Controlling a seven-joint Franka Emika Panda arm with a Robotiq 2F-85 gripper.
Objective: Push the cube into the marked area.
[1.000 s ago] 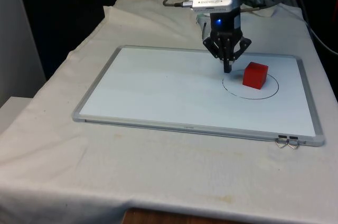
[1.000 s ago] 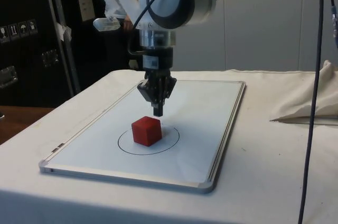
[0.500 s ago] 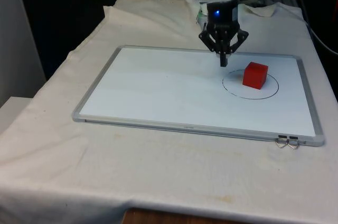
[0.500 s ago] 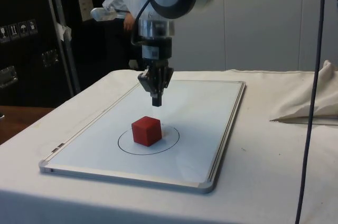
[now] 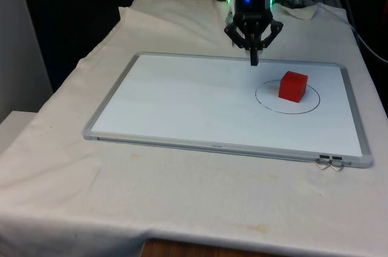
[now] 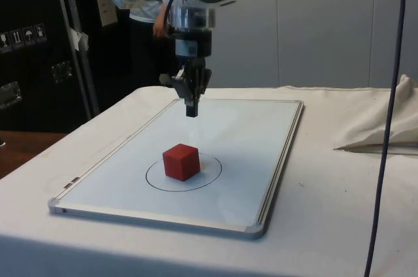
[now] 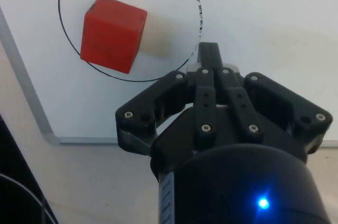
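Front view: the tool (image 5: pixel 254 60), fingers pressed together, hangs in the upper middle of the frame above the whiteboard (image 5: pixel 182 105), apart from the red cube (image 5: pixel 293 85). The cube sits inside the drawn circle (image 5: pixel 310 107), right of centre. Whiteboard lies on the cloth-covered tabletop (image 5: pixel 91 184); a person (image 6: pixel 147 12) stands behind in the side view.

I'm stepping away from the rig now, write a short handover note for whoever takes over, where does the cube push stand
Gripper: fingers shut, holding nothing, raised above the whiteboard, clear of the cube.
Red cube: sits on the board inside the drawn circle; in the wrist view one corner reaches the line.
Done: the cube is in the marked area.
Left: probably nothing beyond parking the arm; nudge the cube inward only if that corner counts as out.
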